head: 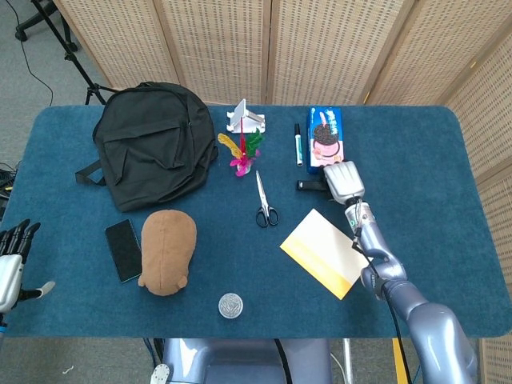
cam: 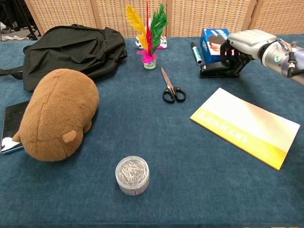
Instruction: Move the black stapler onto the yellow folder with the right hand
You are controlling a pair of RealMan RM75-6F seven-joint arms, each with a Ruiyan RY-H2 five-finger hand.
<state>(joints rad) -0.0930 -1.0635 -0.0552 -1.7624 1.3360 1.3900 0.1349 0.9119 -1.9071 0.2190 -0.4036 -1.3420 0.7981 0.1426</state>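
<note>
The black stapler (head: 309,186) (cam: 214,71) sits on the blue table just in front of the cookie box. My right hand (head: 343,182) (cam: 243,43) is over its right end, fingers curled down around the stapler's top arm and gripping it. The stapler's base still looks to be resting on the cloth. The yellow folder (head: 324,252) (cam: 247,126) lies flat a little nearer to me, apart from the stapler. My left hand (head: 11,262) hangs off the table's left edge with fingers apart and nothing in it.
Scissors (head: 265,204) (cam: 172,90) lie left of the stapler. A cookie box (head: 326,134) and a marker (head: 298,144) are behind it. Further left are a feather shuttlecock (cam: 148,33), a black backpack (head: 152,144), a brown plush toy (cam: 54,114), a phone (head: 124,250) and a paper-clip tin (cam: 132,175).
</note>
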